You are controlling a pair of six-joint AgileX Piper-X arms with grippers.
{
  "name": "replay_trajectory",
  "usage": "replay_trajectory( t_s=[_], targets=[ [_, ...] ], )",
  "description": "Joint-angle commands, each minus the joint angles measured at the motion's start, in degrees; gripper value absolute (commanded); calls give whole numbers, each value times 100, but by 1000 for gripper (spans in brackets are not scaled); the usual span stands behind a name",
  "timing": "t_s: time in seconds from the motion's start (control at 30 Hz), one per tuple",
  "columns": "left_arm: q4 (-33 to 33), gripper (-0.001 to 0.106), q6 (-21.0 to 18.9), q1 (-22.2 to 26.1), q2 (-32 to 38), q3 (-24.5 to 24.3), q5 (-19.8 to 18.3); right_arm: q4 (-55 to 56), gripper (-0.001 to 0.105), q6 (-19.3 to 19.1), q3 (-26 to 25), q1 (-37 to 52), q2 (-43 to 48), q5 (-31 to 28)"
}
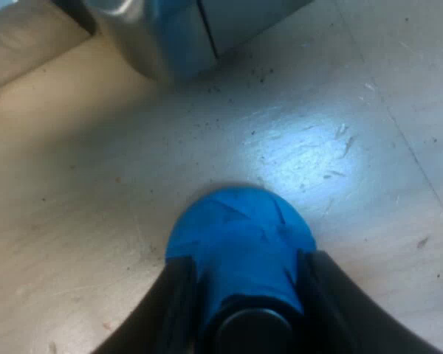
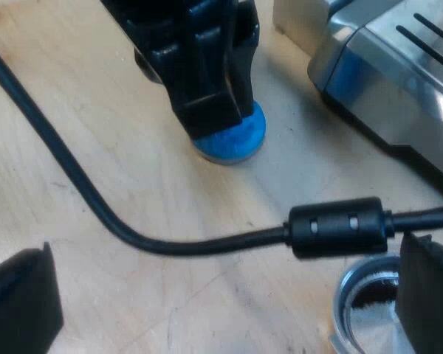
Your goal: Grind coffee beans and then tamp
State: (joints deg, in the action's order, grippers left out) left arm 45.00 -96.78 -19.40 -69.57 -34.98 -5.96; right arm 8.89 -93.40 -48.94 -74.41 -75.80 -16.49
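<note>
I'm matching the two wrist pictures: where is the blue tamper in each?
Left wrist view: the blue tamper stands on the table, clamped between the fingers of the left gripper.
Right wrist view: it sits under the left gripper, near the espresso machine.
Shared landmark: that machine's metal body.

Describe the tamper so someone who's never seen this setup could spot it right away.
Start at the steel base of the espresso machine. On the wooden table near its corner stands the tamper, held between the black fingers of my left gripper. It is the only bright blue thing there; the metal holder nearby is silver.
</note>
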Motion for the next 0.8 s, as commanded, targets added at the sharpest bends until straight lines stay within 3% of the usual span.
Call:
replay_trajectory(
  t_s=[0.03,0.33,0.5,0.6,0.8],
  targets=[
    [165,0,102,-7,16,-38,-10,496,93,-33,-43,5,214,-35],
    [280,0,113,-7,400,-38,-41,1299,93,-33,60,5,853,-649],
    [282,0,113,-7,741,-38,-547,1059,93,-33,494,5,1092,-684],
    [282,0,113,-7,885,-38,-684,364,93,-33,1200,5,1354,-684],
    [611,0,113,-77,944,-336,-715,-926,93,-331,1859,5,1379,-658]
  ],
)
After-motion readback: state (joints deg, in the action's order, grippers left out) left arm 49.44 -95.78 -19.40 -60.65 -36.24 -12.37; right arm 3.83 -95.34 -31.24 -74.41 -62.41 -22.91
